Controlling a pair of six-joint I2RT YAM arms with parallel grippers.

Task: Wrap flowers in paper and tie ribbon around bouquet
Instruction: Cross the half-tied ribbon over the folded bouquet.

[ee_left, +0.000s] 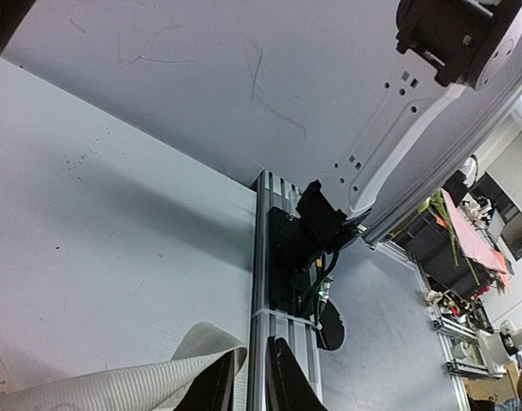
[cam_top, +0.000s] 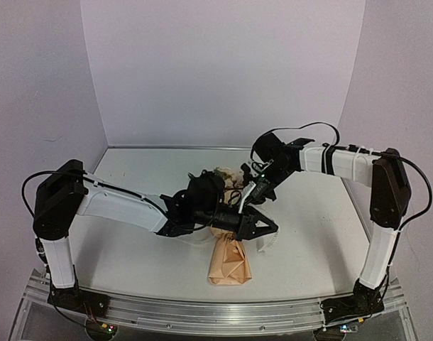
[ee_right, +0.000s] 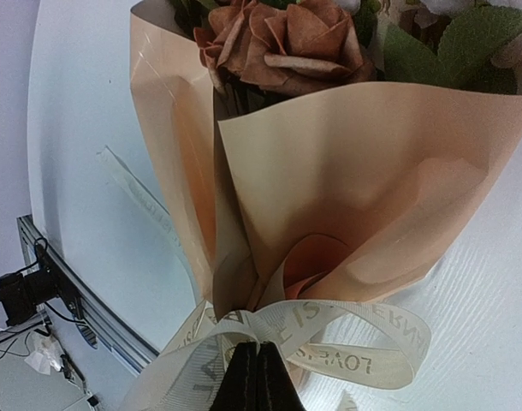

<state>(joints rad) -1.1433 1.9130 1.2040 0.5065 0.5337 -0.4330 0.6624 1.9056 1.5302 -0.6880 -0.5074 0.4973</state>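
The bouquet (cam_top: 229,264) lies on the counter (cam_top: 131,252), narrow end nearest. At its gathered neck the right gripper (ee_right: 257,370) has its jaws clamped on the ribbon (ee_right: 355,330). The left gripper (ee_left: 252,355) has its jaws slightly apart, with ribbon beside them. The flowers (ee_right: 282,43) point away.

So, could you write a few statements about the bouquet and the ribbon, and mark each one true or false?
1. The right gripper is shut on the ribbon. True.
2. The bouquet stands upright on the table. False: it lies flat, with its narrow end toward the arms' bases.
3. The ribbon carries printed lettering. True.
4. The paper is blue. False: it is tan-brown.
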